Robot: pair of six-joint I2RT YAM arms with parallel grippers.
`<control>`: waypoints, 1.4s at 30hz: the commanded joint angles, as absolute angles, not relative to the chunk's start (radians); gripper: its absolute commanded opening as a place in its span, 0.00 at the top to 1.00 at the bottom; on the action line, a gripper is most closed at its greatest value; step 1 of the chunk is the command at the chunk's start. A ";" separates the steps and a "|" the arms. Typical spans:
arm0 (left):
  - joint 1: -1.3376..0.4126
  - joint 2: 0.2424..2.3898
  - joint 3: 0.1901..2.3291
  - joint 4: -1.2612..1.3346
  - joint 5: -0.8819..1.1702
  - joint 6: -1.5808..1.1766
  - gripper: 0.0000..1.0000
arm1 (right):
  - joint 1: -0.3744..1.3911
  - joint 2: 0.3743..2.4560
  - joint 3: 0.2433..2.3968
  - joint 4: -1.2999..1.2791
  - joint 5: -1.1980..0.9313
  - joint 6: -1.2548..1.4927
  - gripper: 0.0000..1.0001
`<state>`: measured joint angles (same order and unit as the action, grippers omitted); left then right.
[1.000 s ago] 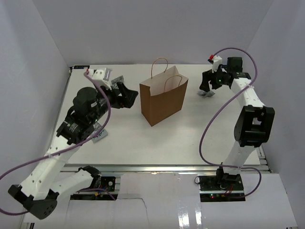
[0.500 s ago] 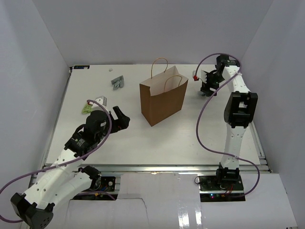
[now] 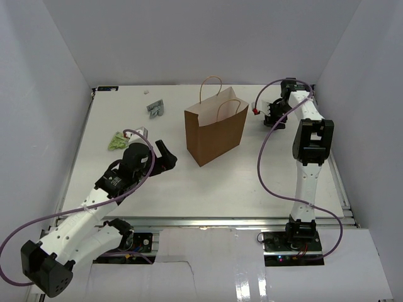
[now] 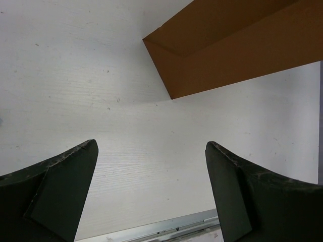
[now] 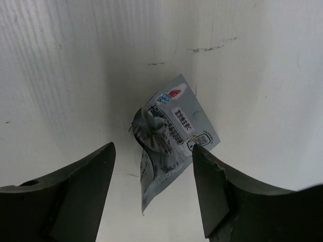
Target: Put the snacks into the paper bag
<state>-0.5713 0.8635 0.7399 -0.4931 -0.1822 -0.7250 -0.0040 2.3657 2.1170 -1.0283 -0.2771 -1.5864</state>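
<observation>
**Both grippers open, one over a packet at the far right; the bag stands mid-table**

The white table (image 3: 189,182) carries everything. The left arm (image 3: 94,201) reaches from its near-left base toward the middle. The right arm (image 3: 310,141) stretches straight back along the right side to the far edge.

The brown paper bag (image 3: 216,132) stands upright just beyond the table's centre, mouth open, both loop handles up. In the left wrist view its near lower corner (image 4: 237,45) shows at the top right, well clear of the fingers.

The left gripper (image 3: 165,157) sits just left of the bag's near corner. Its fingers are spread wide with only bare table (image 4: 75,75) between them, and it (image 4: 151,196) holds nothing.

The right gripper (image 3: 272,116) is at the far right, to the right of the bag and apart from it. Its fingers (image 5: 75,196) are parted on either side of a crumpled grey packet (image 5: 174,128) that lies on the table. Whether they touch it cannot be told.

On the left side lies a green packet (image 3: 116,142). One grey packet lies farther back, left of the bag.
</observation>
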 commanded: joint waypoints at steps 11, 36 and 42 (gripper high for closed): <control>-0.568 0.807 0.703 -0.445 -0.146 -0.778 0.02 | -0.002 2.320 2.041 -0.969 -0.354 -1.487 0.68; -0.566 0.736 0.792 -0.428 -0.146 -0.815 0.02 | 0.034 1.483 1.692 -0.408 -1.023 -0.660 0.92; -0.566 0.724 0.792 -0.445 -0.156 -0.831 0.02 | 0.132 1.529 1.740 -0.253 -1.060 -0.529 0.92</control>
